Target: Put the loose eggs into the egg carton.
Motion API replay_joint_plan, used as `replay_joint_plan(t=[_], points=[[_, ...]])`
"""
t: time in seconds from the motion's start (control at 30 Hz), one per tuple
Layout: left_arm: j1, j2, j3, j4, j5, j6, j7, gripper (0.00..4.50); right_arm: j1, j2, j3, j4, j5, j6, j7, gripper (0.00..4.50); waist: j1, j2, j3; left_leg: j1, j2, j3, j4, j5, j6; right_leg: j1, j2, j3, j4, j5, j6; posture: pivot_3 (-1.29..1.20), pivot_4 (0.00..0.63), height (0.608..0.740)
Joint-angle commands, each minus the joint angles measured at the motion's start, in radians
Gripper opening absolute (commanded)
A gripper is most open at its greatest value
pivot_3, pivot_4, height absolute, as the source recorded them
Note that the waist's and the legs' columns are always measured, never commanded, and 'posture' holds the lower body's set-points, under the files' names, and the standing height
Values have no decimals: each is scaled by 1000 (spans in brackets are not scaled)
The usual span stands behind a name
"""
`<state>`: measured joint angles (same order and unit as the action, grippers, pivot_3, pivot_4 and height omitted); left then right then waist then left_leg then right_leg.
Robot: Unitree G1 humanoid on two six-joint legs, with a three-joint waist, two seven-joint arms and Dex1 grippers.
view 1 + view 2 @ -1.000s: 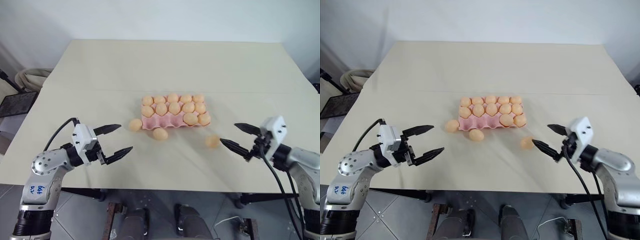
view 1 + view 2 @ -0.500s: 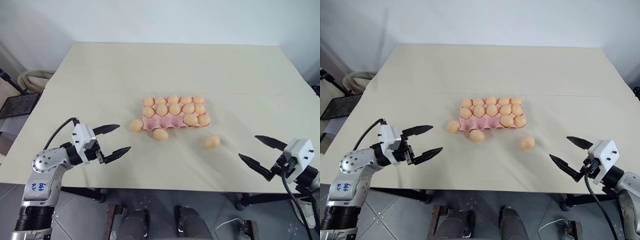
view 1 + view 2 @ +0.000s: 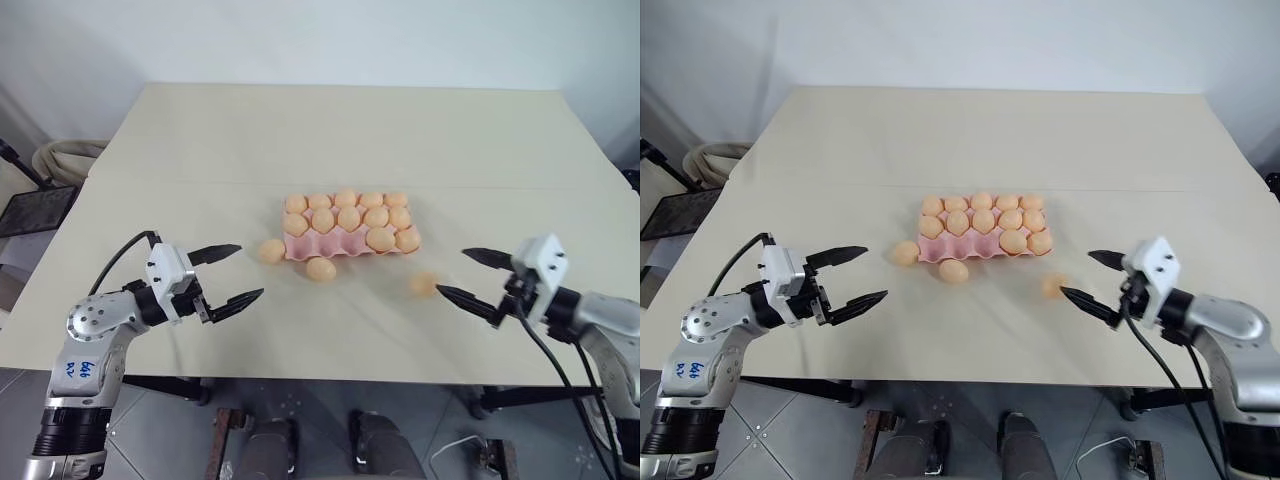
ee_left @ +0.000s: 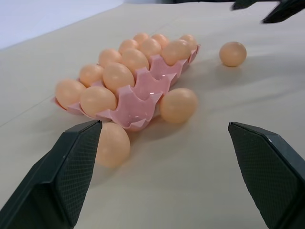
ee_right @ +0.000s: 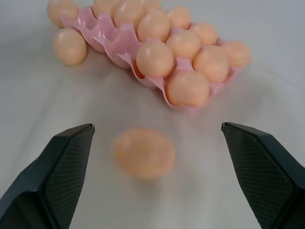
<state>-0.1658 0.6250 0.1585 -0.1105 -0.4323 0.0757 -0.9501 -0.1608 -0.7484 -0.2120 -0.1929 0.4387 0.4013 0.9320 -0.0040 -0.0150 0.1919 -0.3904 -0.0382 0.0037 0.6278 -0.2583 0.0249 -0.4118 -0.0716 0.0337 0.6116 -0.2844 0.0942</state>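
Pink egg carton (image 3: 348, 232) sits mid tabletop (image 3: 340, 140), most cups filled; the near row looks to have empty cups toward its left end, exact count hard to tell. Three loose eggs lie off the carton: one egg (image 3: 271, 250) just beside its near-left corner, a second egg (image 3: 321, 267) just beside its near edge, a third egg (image 3: 424, 284) off its near-right corner, apart from it. Third egg is the likely next pick: it lies straight ahead of the right gripper (image 3: 1084, 281), just off the tip of the nearer finger, and in the right wrist view it sits centred in the gap with the carton behind it. It looks blurred there, so its long axis can't be called. Right arm is clearly nearer; jaws wide open, holding nothing, pointing toward the carton and slightly down. Left gripper (image 3: 228, 272) hovers well left of the carton, jaws also wide and empty, roughly level, aimed at the two left-side eggs.
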Motion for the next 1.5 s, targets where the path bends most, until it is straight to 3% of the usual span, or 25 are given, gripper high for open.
replay_joint_plan(t=[0.03, 0.17, 0.2, 0.27, 0.43, 0.5, 0.77, 1.17, 1.43, 1.5], points=[[3, -4, -7, -56, -7, 3, 6, 4500, -52, -22, 66, 40, -33, 30, 13, 4461, 4, 0, 0, 0, 0, 0, 0, 0, 1, 0, 0, 0, -1, 0, 0, 0, 150, 740], [16, -3, -9, -91, -15, 18, 11, 4500, -80, -42, 137, 104, -69, 35, 56, 4461, 4, 0, 0, -4, 0, -1, 0, -2, 4, -2, 0, -2, -4, 0, 0, 0, 150, 740], [17, -4, -7, -95, -15, 20, 13, 4500, -82, -39, 147, 124, -79, 19, 61, 4290, 3, 0, 0, -5, 0, 0, 0, -2, 5, -2, 0, -2, -5, 0, 1, 0, 150, 740], [19, -5, -5, -99, -15, 23, 17, 4500, -89, -31, 156, 154, -92, 0, 62, 3906, 2, 0, 0, -5, 0, 0, 0, -3, 6, -2, 0, -3, -7, 0, 1, 0, 150, 740], [23, -8, -3, -106, -17, 26, 24, 4500, -95, -10, 147, 171, -85, -52, 68, 2216, -1, 0, 0, -5, 0, 1, 0, -3, 6, -2, 0, -3, -6, 1, 1, 0, 150, 740], [23, -9, -2, -104, -17, 25, 25, 4500, -96, 0, 140, 156, -72, -69, 72, 1960, -1, 0, 0, -4, 0, 1, 0, -4, 4, -2, 0, -3, -5, 1, 1, 0, 150, 740], [28, -10, 21, -86, -9, 22, 52, 4500, -227, 112, 211, 22, -42, 42, -8, 1905, -9, 0, 0, -2, 0, 2, 2, -4, 3, -1, 0, -2, -2, 1, 1, 0, 150, 740], [59, -13, 30, -128, -19, 46, 89, 4500, -461, 279, 377, 209, -210, 88, -153, 1905, -24, 0, 0, -3, 0, 2, 0, -4, 4, -3, -1, -5, -3, 1, 1, 0, 150, 740], [80, -18, 33, -148, -23, 62, 102, 4500, -460, 296, 358, 186, -209, 88, -156, 4487, -23, 0, 0, -3, 0, 2, 1, -4, 3, -3, -2, -7, -2, 1, 1, 0, 150, 740], [85, -19, 36, -149, -25, 65, 105, 4500, -427, 273, 333, 146, -194, 69, -142, 4487, -23, 0, 0, -3, 0, 2, 1, -4, 3, -3, -2, -7, -2, 1, 1, 0, 150, 740]])
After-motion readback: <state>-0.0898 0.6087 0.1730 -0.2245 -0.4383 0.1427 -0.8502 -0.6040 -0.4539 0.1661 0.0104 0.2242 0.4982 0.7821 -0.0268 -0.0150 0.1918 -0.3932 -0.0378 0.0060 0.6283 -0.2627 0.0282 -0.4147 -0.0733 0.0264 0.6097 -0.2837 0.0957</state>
